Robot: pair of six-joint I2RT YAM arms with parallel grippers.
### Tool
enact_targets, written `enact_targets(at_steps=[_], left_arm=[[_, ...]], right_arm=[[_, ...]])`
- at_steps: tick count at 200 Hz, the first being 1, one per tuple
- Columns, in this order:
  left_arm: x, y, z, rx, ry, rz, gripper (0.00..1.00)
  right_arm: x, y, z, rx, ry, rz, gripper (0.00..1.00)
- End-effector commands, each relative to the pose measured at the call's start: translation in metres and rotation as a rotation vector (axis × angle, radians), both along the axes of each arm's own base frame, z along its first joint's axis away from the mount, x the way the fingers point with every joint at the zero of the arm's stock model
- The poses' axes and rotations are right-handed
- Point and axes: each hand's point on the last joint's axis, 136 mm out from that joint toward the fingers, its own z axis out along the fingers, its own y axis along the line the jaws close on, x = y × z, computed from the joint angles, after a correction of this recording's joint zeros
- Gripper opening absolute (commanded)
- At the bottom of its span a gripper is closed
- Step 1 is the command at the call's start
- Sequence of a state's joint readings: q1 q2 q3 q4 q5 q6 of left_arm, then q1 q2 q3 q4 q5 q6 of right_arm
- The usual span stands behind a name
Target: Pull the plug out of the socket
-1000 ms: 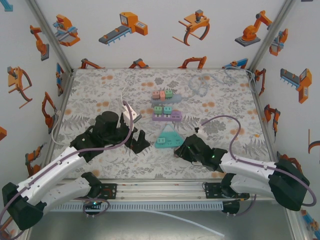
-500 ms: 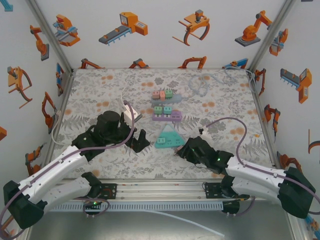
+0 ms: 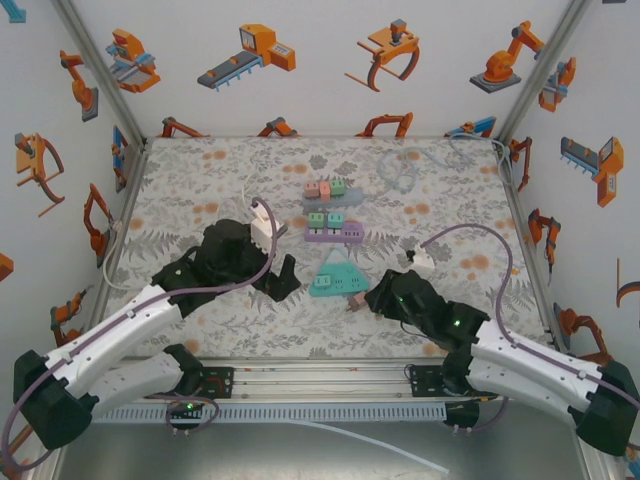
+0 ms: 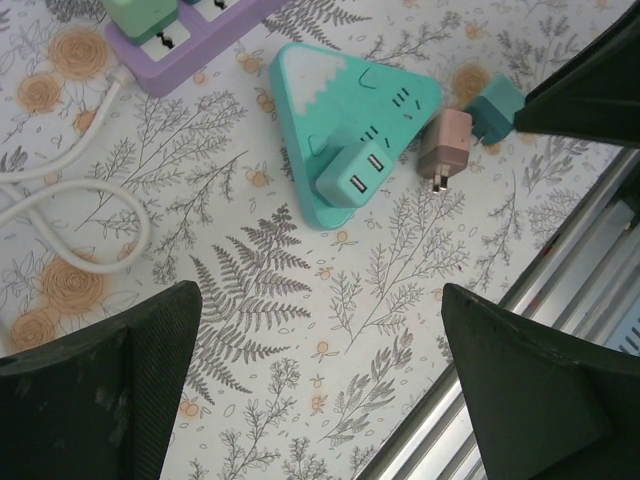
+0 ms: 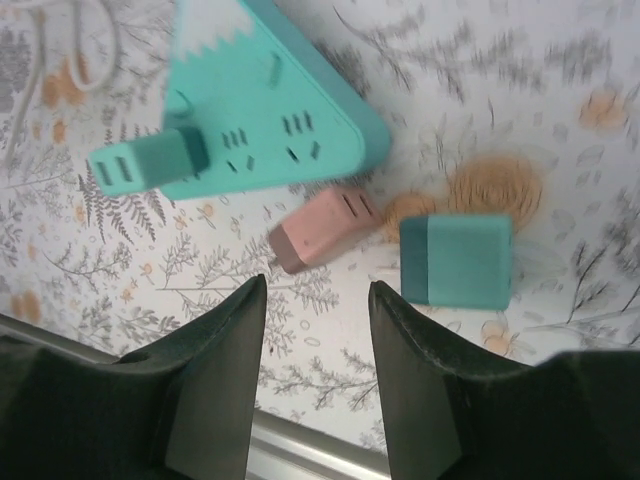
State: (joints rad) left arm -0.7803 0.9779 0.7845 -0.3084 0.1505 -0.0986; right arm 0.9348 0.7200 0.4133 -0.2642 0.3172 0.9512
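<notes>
The right gripper (image 5: 316, 305), a little open and empty near the triangular socket (image 5: 270, 80), and the left gripper (image 4: 320, 330), wide open and empty, do not hold this socket, so pulling its seated teal plug (image 5: 150, 165) may drag it onto the loose pink plug (image 5: 320, 228) just beside it.

Left white-shelled arm (image 3: 120, 328) and right white-shelled arm (image 3: 522, 357): smooth white links, black joint housings, black base blocks. One thin lilac cable per arm, left lilac cable (image 3: 271, 242) and right lilac cable (image 3: 497, 238), each looping free near the wrist. Small green light (image 3: 459, 321) on the right arm's black housing. Left gripper (image 4: 320, 300), right gripper (image 5: 318, 285): matte black wedge fingers, faintly grained.
</notes>
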Motion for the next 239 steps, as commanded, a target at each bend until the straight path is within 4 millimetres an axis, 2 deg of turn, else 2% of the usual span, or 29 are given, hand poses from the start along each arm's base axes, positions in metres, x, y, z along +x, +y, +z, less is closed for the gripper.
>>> enact_targets(at_steps=[1,25,45,65,81,103,154,185,239], left_arm=[[0.015,0.000,0.009,-0.008,0.001,0.082,0.97],[0.026,0.000,0.006,0.007,0.024,0.138,0.97],[0.031,-0.004,0.004,0.008,0.045,0.154,0.97],[0.036,-0.004,0.000,0.013,0.065,0.177,0.97],[0.042,-0.005,-0.003,0.007,0.088,0.210,0.97],[0.055,-0.010,-0.007,-0.008,0.128,0.254,0.97],[0.086,-0.044,-0.036,-0.014,0.255,0.227,0.97],[0.105,-0.053,-0.059,-0.018,0.313,0.225,0.99],[0.112,-0.075,-0.104,0.025,0.435,0.158,0.91]], right_arm=[[0.018,0.005,0.056,-0.192,-0.327,0.144,0.44],[0.018,0.035,0.089,-0.306,-0.619,0.375,0.44],[0.002,0.066,0.098,-0.420,-0.847,0.640,0.46],[-0.031,0.095,0.080,-0.554,-1.020,1.024,0.48],[-0.032,0.105,0.071,-0.616,-1.049,1.151,0.49],[-0.035,0.118,0.062,-0.606,-1.045,1.323,0.50],[-0.008,0.143,0.039,-0.554,-0.971,1.435,0.49],[0.005,0.154,0.023,-0.538,-0.935,1.457,0.49],[0.012,0.165,-0.003,-0.521,-0.877,1.500,0.49]])
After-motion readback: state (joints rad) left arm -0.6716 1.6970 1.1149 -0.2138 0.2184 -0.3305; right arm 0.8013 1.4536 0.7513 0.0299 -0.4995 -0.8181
